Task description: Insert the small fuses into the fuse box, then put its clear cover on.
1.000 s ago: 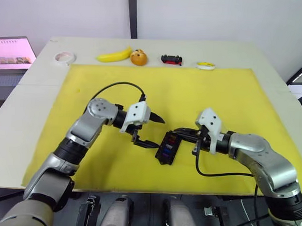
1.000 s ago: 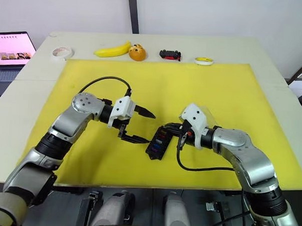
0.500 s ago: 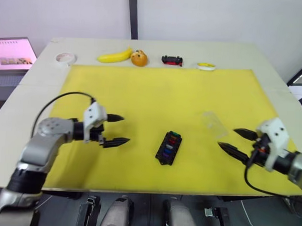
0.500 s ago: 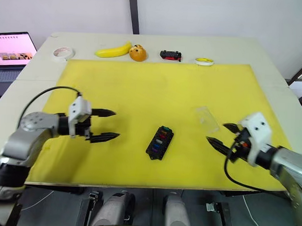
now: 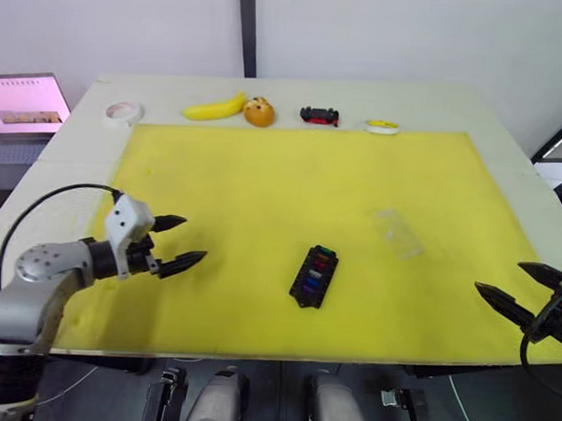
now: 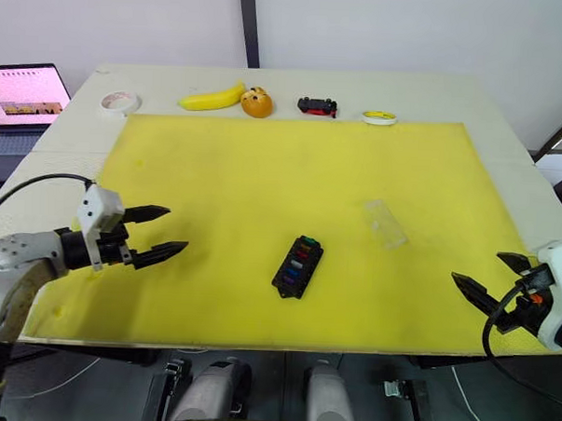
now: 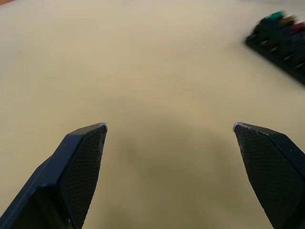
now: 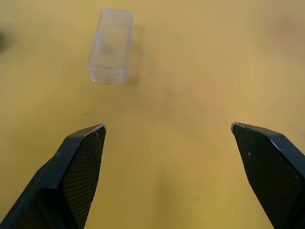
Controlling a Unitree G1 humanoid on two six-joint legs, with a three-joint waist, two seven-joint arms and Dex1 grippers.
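The black fuse box (image 5: 314,275) lies on the yellow mat (image 5: 264,182) near the front middle, with the small fuses (image 5: 318,264) seated in its slots as coloured bits. The clear cover (image 5: 398,232) lies on the mat to its right and farther back; it also shows in the right wrist view as the clear cover (image 8: 110,45), ahead of the fingers. My left gripper (image 5: 194,239) hangs open over the mat's left part, well left of the box. My right gripper (image 5: 499,277) stands open at the mat's front right corner, holding nothing.
Along the table's far edge lie a white tape roll (image 5: 123,112), a banana (image 5: 214,105), an orange fruit (image 5: 259,110), a small black-and-red toy car (image 5: 319,113) and a small yellow-and-white roll (image 5: 383,125). A laptop (image 5: 24,106) stands beyond the table's left edge.
Both arms have drawn back from the fuse box, the left one leftward and the right one to the front right. The right gripper has gone from shut to open.
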